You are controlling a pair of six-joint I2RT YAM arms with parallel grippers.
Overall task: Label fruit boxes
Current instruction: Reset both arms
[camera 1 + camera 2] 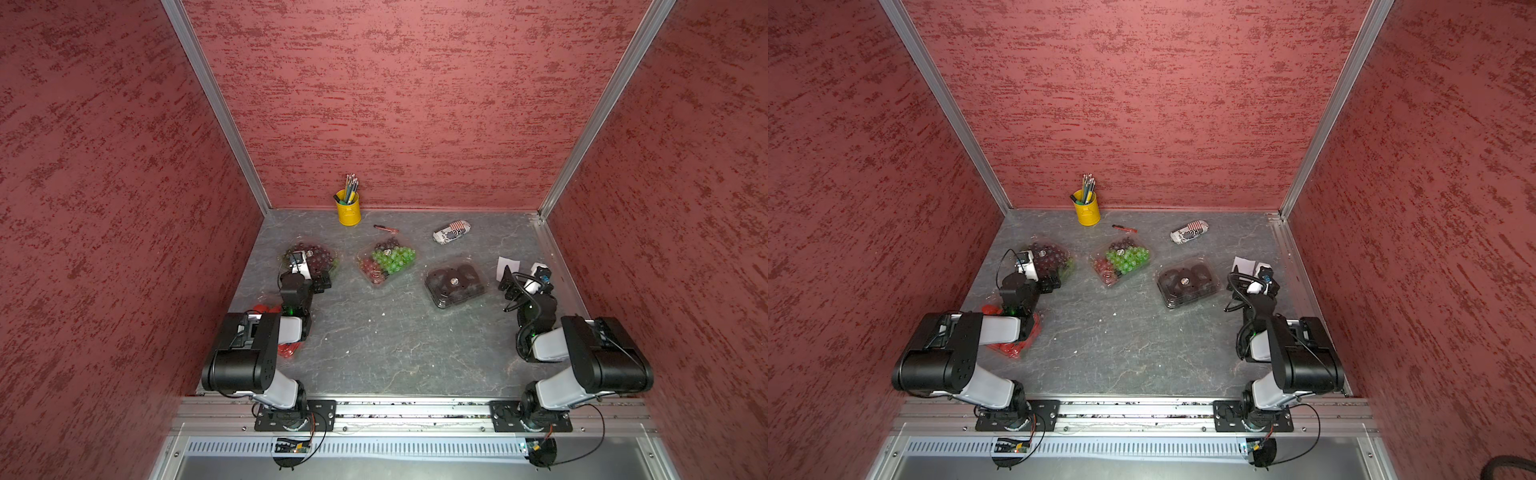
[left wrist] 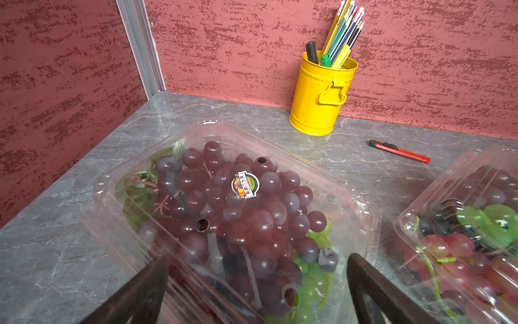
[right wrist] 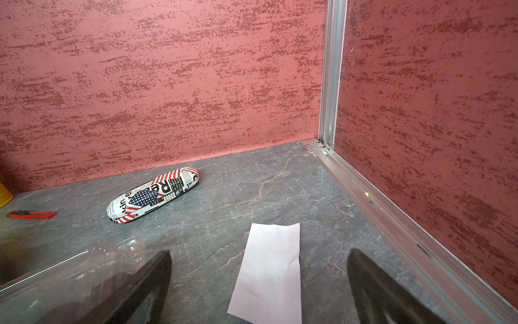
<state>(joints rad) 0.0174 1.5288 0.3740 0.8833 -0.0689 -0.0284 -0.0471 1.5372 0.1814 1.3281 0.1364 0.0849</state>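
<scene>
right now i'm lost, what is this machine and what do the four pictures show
Two robot arms stand at a grey table, each ending in a two-fingered pincer. Two pictures look down from overhead; two come from cameras on the wrists. The left pincer is open over a box of dark red grapes; the right pincer is open near a white sheet. Neither holds anything. Also there: a green-and-red grape box, a dark fruit tray, strawberries partly hidden under the left arm, a yellow pencil cup, a red cutter, a patterned case.
</scene>
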